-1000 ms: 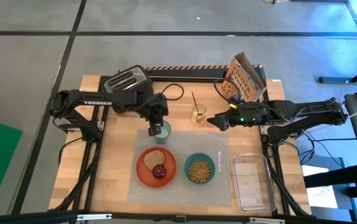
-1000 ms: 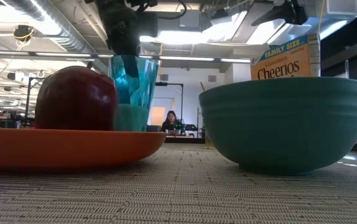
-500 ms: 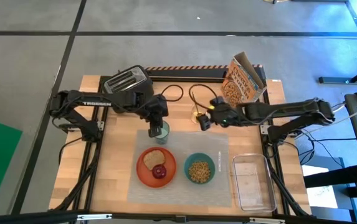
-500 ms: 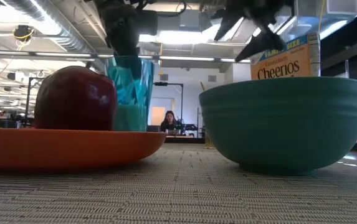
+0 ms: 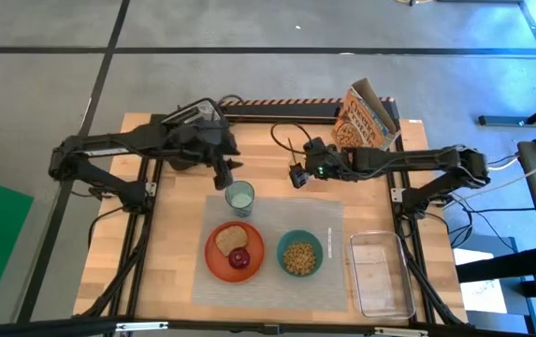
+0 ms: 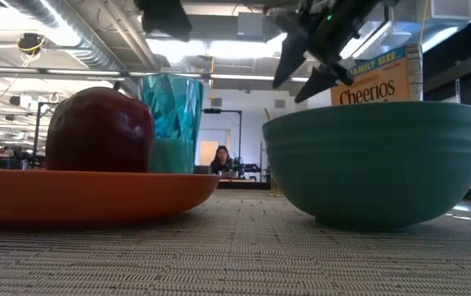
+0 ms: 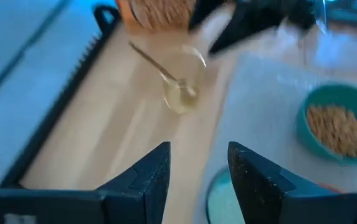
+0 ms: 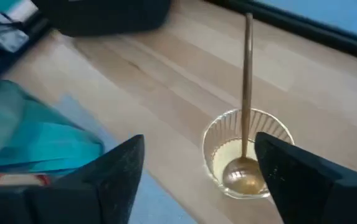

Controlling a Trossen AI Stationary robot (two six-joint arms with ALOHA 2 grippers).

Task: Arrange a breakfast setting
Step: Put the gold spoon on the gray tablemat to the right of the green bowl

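A woven grey placemat (image 5: 333,271) lies on the pale wood tabletop (image 5: 165,271). On it, a round orange plate (image 5: 213,257) holds a toast slice (image 5: 231,238) and a glossy red fruit (image 5: 239,258); a teal bowl (image 5: 283,244) holds cereal. A faceted green glass (image 5: 239,196) stands upright at the mat's far edge. The left end effector (image 5: 224,179) hangs well above the glass, fingers parted, empty. The right end effector (image 5: 297,175), fingers spread, straddles a small ribbed clear glass (image 8: 245,152) with a gold spoon (image 8: 247,99) standing in it, gripping nothing.
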